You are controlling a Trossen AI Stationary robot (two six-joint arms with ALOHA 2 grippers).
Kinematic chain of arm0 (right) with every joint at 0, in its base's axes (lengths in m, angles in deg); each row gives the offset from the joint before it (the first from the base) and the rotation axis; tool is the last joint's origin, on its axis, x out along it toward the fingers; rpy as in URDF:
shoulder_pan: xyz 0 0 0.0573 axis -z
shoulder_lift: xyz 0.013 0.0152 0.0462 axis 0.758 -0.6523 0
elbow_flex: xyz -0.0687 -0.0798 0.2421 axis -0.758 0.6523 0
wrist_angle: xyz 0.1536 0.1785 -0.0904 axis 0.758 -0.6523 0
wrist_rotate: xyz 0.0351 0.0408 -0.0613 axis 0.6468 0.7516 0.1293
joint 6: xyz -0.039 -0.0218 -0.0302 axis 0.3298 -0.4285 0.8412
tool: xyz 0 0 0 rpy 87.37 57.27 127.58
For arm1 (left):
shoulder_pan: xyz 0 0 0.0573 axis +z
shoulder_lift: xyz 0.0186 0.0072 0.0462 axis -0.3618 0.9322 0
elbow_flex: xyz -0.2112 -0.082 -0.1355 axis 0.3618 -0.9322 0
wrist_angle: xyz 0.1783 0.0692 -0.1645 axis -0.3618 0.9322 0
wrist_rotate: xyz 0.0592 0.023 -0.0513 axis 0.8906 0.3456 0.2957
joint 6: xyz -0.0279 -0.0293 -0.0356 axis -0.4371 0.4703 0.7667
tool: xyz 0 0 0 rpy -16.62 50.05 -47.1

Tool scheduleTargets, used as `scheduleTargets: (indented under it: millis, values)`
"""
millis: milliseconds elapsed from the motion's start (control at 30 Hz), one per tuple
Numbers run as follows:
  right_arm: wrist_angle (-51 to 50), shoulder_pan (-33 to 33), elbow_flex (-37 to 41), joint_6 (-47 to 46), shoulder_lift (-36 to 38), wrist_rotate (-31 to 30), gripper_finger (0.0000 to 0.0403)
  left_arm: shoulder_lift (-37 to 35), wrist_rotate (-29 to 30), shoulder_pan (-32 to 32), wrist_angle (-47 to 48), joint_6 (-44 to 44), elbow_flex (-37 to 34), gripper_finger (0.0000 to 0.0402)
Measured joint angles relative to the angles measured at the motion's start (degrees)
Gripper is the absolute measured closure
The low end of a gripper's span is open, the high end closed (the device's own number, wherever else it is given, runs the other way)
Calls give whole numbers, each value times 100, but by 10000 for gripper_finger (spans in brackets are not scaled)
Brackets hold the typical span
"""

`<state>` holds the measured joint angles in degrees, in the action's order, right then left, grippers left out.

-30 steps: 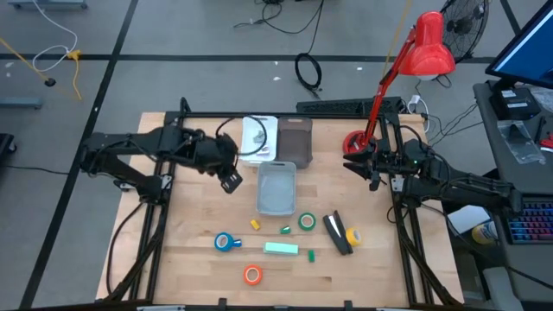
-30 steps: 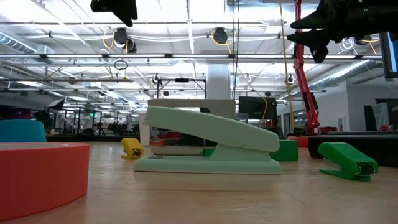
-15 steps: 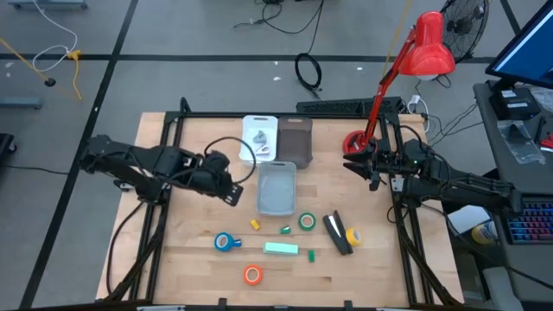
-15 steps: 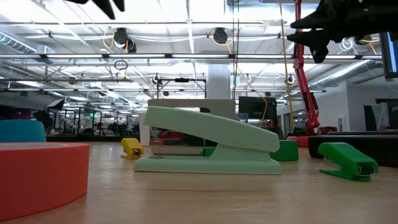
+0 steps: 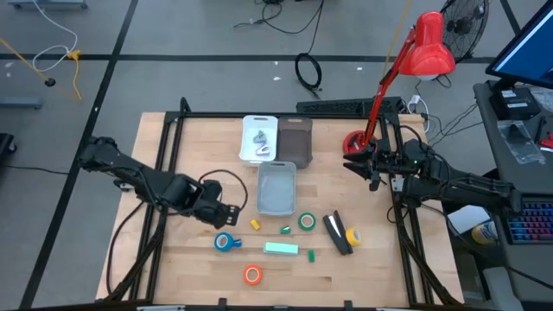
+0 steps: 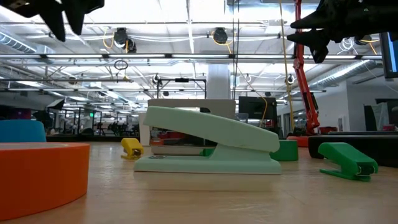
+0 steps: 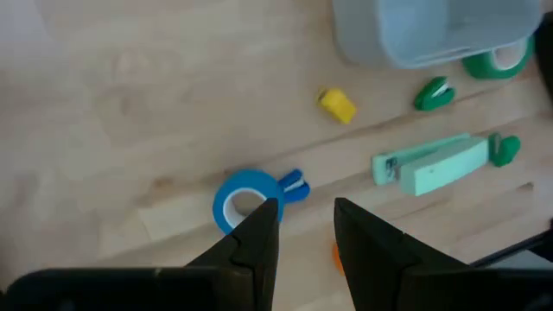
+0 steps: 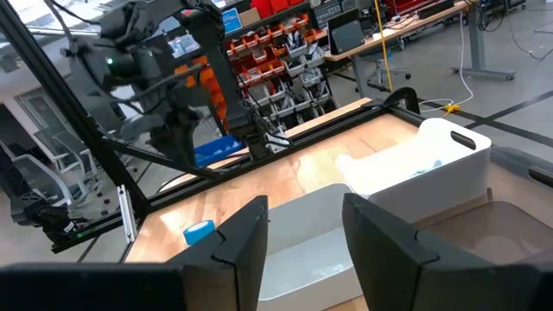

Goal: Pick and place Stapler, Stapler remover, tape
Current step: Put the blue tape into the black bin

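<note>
We see the blue tape roll (image 5: 226, 242) lying flat in the lower left of the cluster in the high view, a small ring with a white core and a short blue tab at its side. The orange roll (image 5: 252, 275) lies lower centre, the green roll (image 5: 307, 222) right of the grey bin (image 5: 277, 189), and the yellow-orange roll (image 5: 352, 235) touches the black stapler (image 5: 337, 233). A mint-green stapler (image 5: 281, 249) lies between the blue and green rolls, closed and flat.

The left gripper (image 5: 226, 211) hangs just above the blue roll in the frame; in its wrist view we find the fingers (image 7: 259, 238) a small gap apart, holding nothing, with the roll showing just past them. The right gripper (image 5: 352, 166) waits at right centre, near the red lamp's base (image 5: 355, 142), jaws spread and empty.
</note>
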<state>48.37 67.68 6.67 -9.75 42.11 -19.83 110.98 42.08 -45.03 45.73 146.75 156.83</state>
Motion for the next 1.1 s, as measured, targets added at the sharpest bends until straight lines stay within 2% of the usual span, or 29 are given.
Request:
scheduleTargets:
  millis: [467, 800, 967, 1100]
  values:
    - [-2, 0, 0, 0, -2, 0, 257, 4, -304, -558, -254, 570, -677, 284]
    - [-2, 2, 0, -85, -2, 0, 257, 4, -405, -649, -1121, 757, -1388, 284]
    - [-2, 0, 0, -87, 0, 0, 257, 4, -763, -689, -1393, 758, -1819, 284]
    - [-2, 0, 0, -87, -2, 0, 257, 4, -805, -752, -1968, 899, -2171, 284]
